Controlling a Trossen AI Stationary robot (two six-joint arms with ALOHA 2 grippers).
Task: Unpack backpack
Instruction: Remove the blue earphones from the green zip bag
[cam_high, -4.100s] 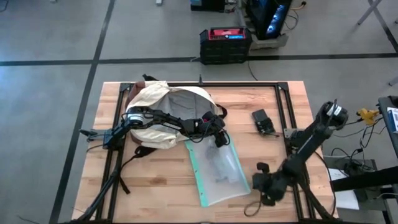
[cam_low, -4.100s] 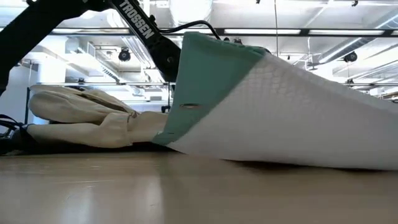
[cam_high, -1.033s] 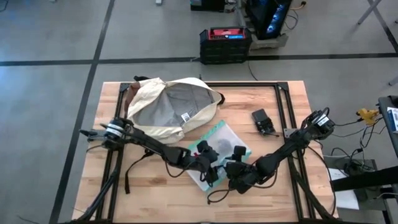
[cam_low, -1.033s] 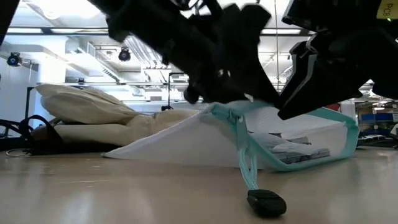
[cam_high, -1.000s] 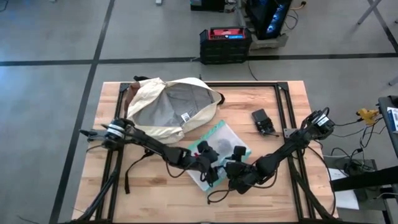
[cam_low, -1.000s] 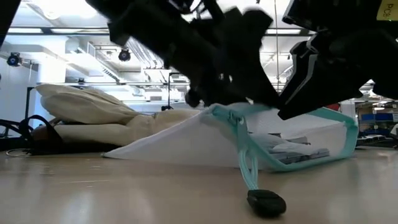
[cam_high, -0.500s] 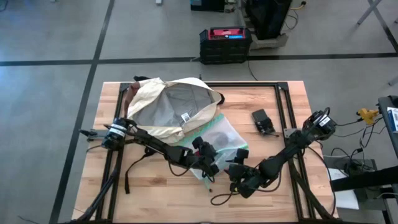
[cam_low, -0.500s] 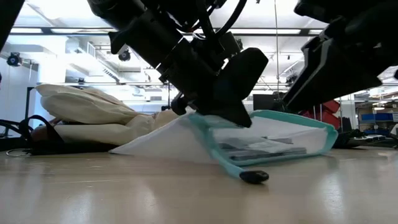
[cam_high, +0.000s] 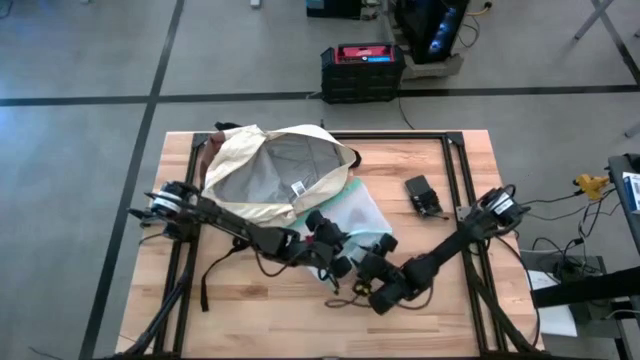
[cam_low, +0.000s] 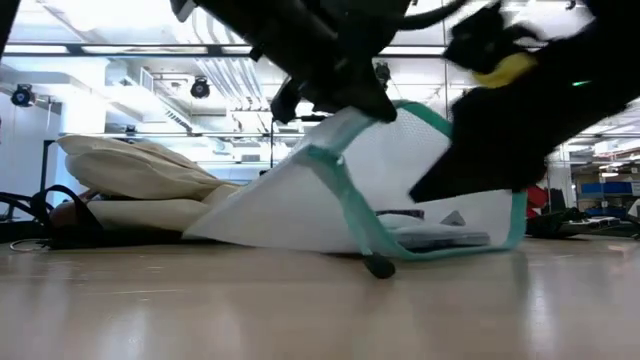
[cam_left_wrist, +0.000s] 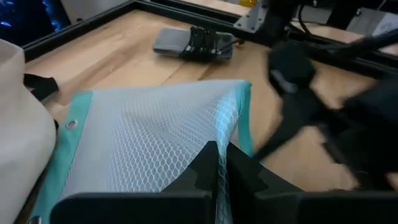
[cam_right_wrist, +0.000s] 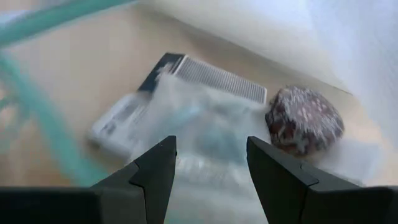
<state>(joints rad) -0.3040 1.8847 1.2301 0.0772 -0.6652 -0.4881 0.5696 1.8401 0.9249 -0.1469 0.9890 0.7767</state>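
The cream backpack (cam_high: 270, 175) lies open at the table's far left, grey lining up, resting on its side (cam_low: 140, 190). Next to it the clear teal-edged pouch (cam_high: 357, 218) stands tented (cam_low: 400, 190), its teal mouth gaping toward the near edge, its zip pull (cam_low: 378, 265) on the table. My left gripper (cam_left_wrist: 217, 163) is shut on the pouch's upper mesh (cam_high: 338, 255). My right gripper (cam_right_wrist: 208, 180) is open at the pouch's mouth (cam_high: 368, 275), looking in at a comb (cam_right_wrist: 214, 78), a speckled brown lump (cam_right_wrist: 305, 118) and a clear packet (cam_right_wrist: 205, 134). My left gripper pinches the pouch's upper mesh layer (cam_left_wrist: 224, 134) between its two fingers, close to the teal mouth edge. The fingers come slanting down from the table's left. That layer is drawn up into a peak (cam_low: 345, 115), while the pouch's lower side stays on the table.
A dark flat device (cam_high: 424, 195) lies at the table's far right (cam_left_wrist: 193, 42). The backpack's black straps (cam_high: 215, 265) trail toward the near left. A black metal frame (cam_high: 455, 170) runs round the tabletop. A red-and-black box (cam_high: 362, 70) stands on the floor beyond.
My left gripper has shut on the pouch's upper layer and risen, pulling it into a tent; the pouch's lower side stayed on the table. My right gripper has rolled, coming in toward the pouch's mouth.
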